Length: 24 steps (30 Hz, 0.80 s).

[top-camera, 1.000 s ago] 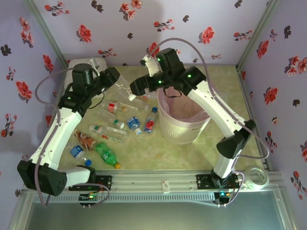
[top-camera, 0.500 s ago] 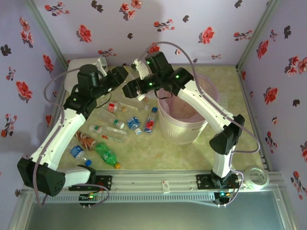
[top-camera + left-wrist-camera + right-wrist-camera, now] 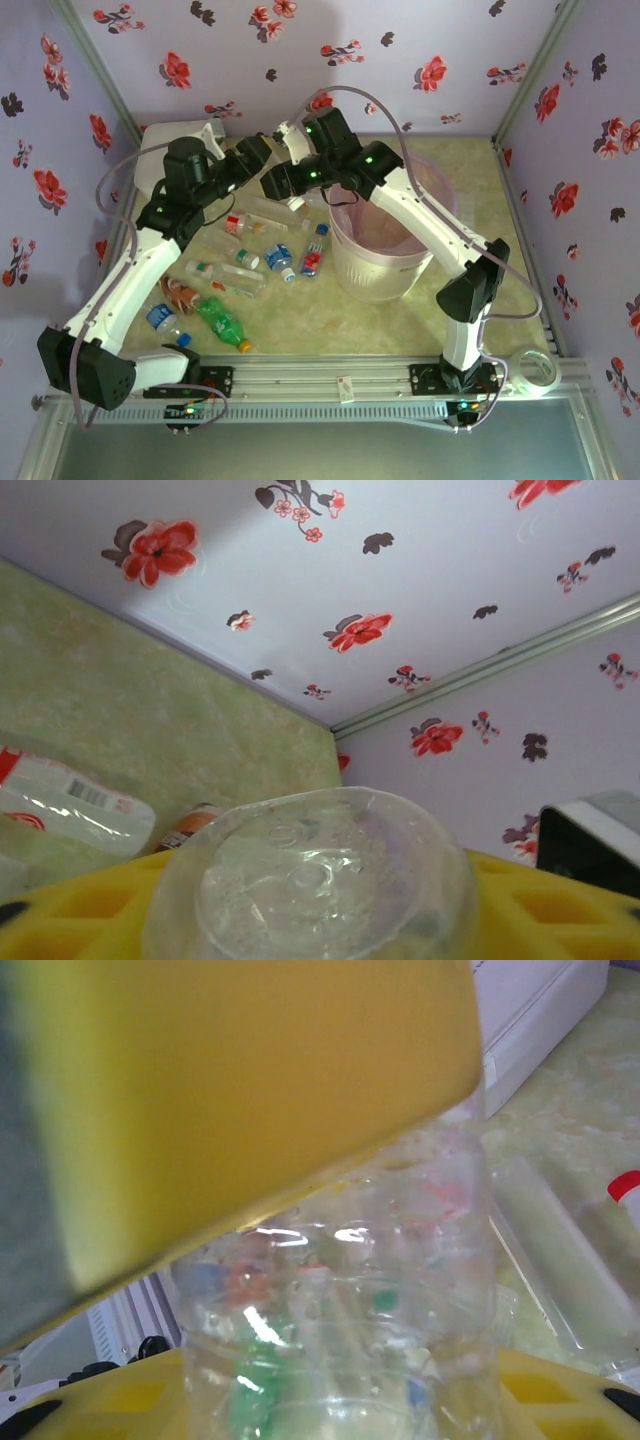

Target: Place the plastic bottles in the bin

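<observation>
Right wrist, clear bottle (image 3: 400, 1260) btwn yellow pads (image 3: 250, 1080), right hand (image 3: 320, 1290) gripping

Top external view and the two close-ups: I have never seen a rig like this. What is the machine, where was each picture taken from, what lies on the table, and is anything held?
The machine is two white robot arms bolted at the table's near edge, each ending in a two-finger gripper. The wide picture looks down from above and behind them; each close-up comes from a camera on one wrist. On the green table stand a pink-lined white bin and a white lidded box. Small plastic bottles, among them a green bottle, lie left of the bin. The left gripper and right gripper are close together. A clear bottle sits between the right gripper's yellow pads. It is between the left one's pads too.
</observation>
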Motion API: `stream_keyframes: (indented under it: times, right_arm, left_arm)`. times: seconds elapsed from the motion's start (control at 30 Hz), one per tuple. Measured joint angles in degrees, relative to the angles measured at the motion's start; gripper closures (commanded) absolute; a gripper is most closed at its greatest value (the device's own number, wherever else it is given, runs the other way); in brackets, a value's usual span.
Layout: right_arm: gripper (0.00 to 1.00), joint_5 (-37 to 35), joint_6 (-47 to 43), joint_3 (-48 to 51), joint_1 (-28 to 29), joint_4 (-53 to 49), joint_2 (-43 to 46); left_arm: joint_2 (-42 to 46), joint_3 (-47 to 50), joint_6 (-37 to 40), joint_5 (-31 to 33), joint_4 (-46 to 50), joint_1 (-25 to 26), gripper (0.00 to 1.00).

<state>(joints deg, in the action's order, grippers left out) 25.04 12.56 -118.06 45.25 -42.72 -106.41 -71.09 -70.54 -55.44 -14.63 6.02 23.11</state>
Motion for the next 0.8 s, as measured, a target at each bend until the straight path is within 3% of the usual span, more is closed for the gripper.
stream_keyframes:
  times: [0.07, 0.17, 0.3, 0.53, 0.67, 0.8]
  right_arm:
    - [0.49, -0.24, -0.04, 0.00, 0.00, 0.59, 0.07]
    - [0.50, -1.01, -0.15, 0.00, 0.00, 0.85, 0.28]
    - [0.51, -2.49, -0.70, -1.18, -0.26, -0.55, 0.76]
    - [0.53, -8.87, -3.89, -6.69, -1.75, -7.56, 3.78]
    - [0.56, -14.05, -5.81, -10.29, -3.06, -13.49, 6.75]
    - [0.57, -20.94, -7.15, -13.70, -4.48, -21.22, 9.94]
  left_arm:
    - [0.59, 0.85, 0.46, 0.13, -0.50, 0.02, 0.06]
    - [2.51, 2.84, 1.01, 1.44, -1.40, -0.31, 0.00]
    - [7.74, 5.75, 1.60, 3.54, -1.75, -2.93, 0.00]
    - [17.35, 8.28, 1.51, 4.98, -3.28, -13.75, 0.00]
    - [19.06, 8.37, 2.29, 5.29, -1.16, -18.10, 0.01]
    - [18.18, 8.48, 5.66, 6.99, 4.00, -19.30, 0.01]
